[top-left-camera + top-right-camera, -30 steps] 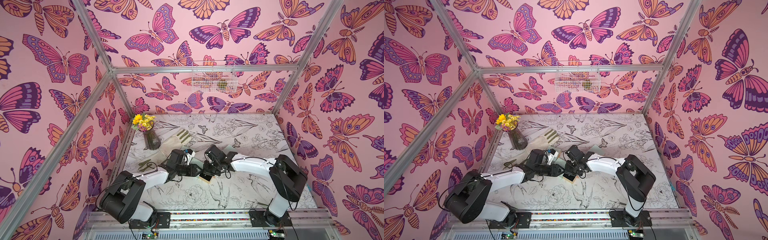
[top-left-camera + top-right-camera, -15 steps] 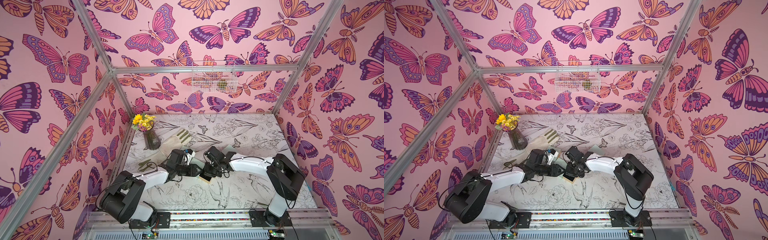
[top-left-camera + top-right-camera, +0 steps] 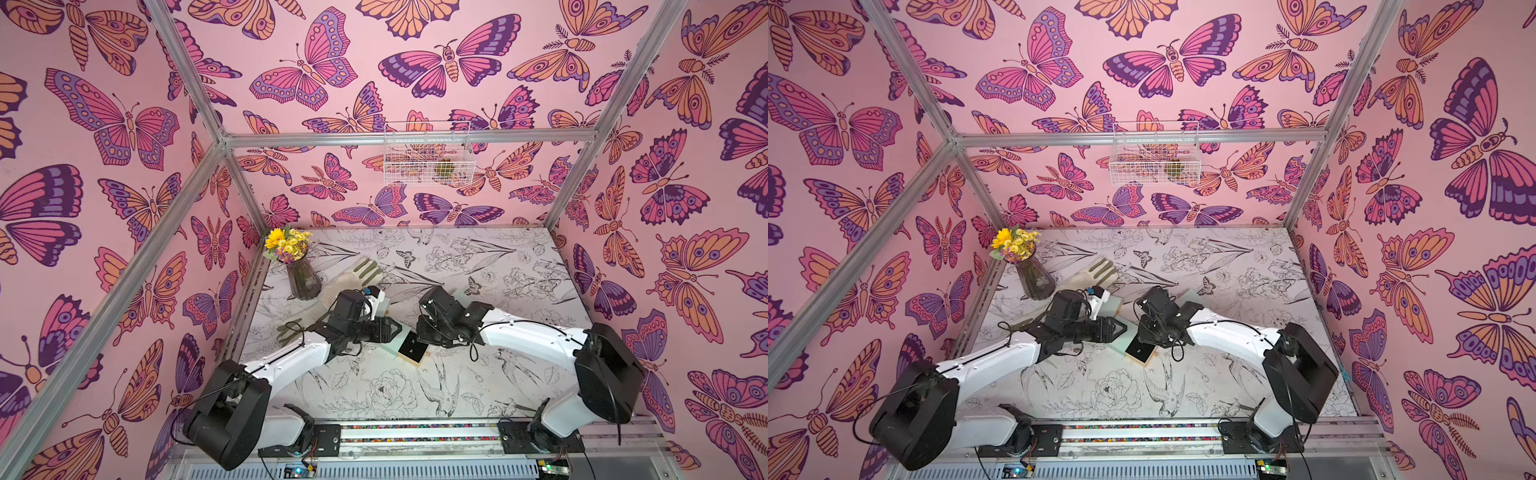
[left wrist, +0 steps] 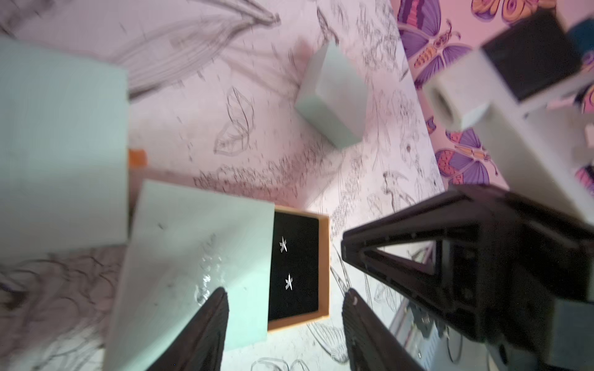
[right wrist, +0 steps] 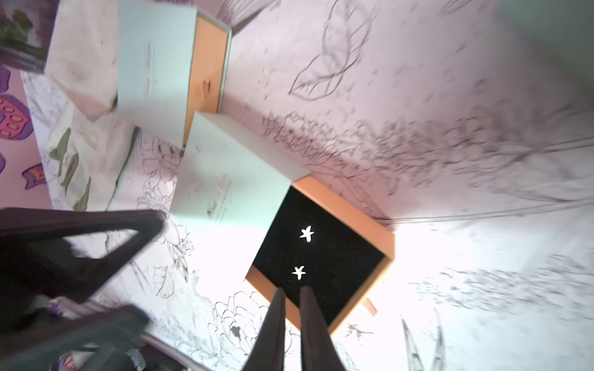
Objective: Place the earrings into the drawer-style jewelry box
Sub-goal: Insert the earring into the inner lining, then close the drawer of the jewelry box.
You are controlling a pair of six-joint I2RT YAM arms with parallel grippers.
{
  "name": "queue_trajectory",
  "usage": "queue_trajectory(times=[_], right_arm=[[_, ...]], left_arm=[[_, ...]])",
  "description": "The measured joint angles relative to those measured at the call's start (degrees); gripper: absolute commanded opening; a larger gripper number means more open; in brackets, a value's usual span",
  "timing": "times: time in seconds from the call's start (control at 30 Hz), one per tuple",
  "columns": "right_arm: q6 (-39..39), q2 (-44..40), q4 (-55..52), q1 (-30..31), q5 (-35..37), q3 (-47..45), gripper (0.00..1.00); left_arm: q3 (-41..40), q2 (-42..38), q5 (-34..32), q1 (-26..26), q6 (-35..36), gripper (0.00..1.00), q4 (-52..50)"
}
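Right gripper [image 5: 292,290]: jaws cracked a sliver, nothing held. Its tips sit at the orange rim of the drawer [image 5: 342,205], by the closer earring; can't tell if they touch.

Left gripper [image 4: 286,290]: jaws well apart, empty, over the line where the drawer meets its sleeve.

Earrings [image 5: 307,233]: two small silver stars on the drawer's black pad, apart from each other, clear of both grippers.

The drawer sticks partly out of its mint sleeve [image 5: 225,186].

A second mint box [image 5: 160,57] with an orange face is just beyond the sleeve, opposite the drawer. A third mint box [image 4: 331,96] is well apart from the drawer. Vase [image 3: 302,282] and glove [image 3: 353,276] are farther from the drawer.
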Motion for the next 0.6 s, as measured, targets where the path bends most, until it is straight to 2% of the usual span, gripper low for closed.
queue_trajectory(times=[0.23, 0.47, 0.6], right_arm=[[0.79, 0.98, -5.29, 0.00, 5.81, -3.19, 0.15], [0.83, 5.25, -4.90, 0.00, 4.74, -3.23, 0.15], [0.33, 7.23, -3.15, 0.00, 2.58, -2.71, 0.15]], left_arm=[[1.16, 3.43, -5.03, 3.15, 1.20, 0.79, -4.13], [1.99, 7.98, -2.93, 3.23, 1.73, 0.70, -5.95], [1.99, 8.57, -0.76, 3.21, 1.68, 0.69, -5.81]])
